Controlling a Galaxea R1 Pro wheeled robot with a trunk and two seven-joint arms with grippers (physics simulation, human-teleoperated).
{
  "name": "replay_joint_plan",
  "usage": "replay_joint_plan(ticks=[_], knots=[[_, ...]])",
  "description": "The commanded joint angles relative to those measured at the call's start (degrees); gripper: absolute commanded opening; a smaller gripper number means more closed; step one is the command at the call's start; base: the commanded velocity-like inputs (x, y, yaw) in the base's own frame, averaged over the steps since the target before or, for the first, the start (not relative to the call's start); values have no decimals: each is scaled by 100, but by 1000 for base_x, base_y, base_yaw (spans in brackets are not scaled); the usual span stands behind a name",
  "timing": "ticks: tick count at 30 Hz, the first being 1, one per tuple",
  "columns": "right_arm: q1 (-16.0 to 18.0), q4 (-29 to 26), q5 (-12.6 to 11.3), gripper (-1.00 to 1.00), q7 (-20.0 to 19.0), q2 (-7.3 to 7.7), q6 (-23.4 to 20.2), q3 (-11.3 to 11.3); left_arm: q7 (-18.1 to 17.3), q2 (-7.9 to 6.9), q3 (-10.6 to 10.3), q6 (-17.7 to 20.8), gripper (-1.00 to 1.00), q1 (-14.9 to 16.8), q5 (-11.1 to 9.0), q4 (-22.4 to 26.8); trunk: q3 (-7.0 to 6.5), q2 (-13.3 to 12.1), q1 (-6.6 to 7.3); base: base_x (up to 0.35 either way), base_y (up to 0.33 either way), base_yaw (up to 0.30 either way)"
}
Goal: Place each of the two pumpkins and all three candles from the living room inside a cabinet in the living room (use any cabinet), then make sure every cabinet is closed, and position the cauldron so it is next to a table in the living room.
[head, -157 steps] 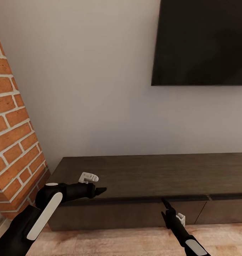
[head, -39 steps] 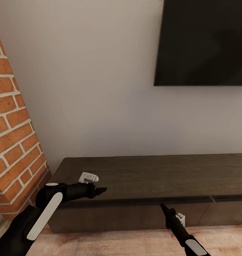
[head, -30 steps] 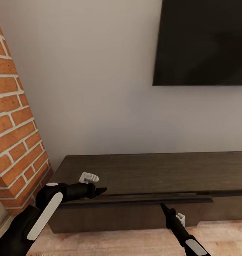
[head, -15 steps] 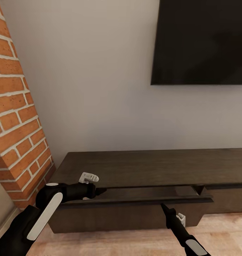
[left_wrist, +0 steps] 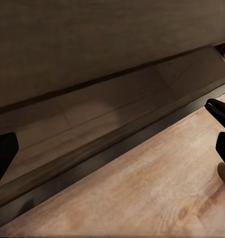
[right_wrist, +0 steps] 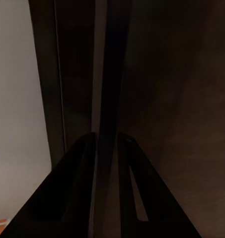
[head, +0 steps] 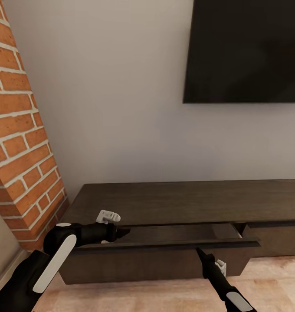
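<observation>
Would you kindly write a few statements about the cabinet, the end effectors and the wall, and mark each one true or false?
1. The left drawer of the cabinet is pulled partly out. True.
2. The right end effector pinches the top edge of the drawer front. True, its fingers sit on either side of the edge.
3. A pumpkin sits on top of the cabinet. False, the top is bare.
4. The television stands on the cabinet. False, it hangs on the wall above it.
5. The brick chimney is beside the cabinet's left end. True.
6. The left end effector holds a candle. False, nothing is in it.
</observation>
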State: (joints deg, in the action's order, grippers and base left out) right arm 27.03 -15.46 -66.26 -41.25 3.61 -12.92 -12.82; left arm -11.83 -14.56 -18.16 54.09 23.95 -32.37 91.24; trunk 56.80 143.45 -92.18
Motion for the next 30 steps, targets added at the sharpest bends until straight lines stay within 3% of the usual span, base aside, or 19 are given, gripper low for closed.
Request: replay_joint_plan(ticks=[1, 30], knots=[[4, -1, -71, -100, -38, -1, -82, 26, -39, -3, -3, 14, 100, 4, 38, 1, 5, 3, 4, -226, 0, 0], [4, -1, -83, -100, -90, -1, -57, 28, -39, -3, 5, 10, 100, 4, 38, 7, 5, 3, 4, -177, 0, 0]])
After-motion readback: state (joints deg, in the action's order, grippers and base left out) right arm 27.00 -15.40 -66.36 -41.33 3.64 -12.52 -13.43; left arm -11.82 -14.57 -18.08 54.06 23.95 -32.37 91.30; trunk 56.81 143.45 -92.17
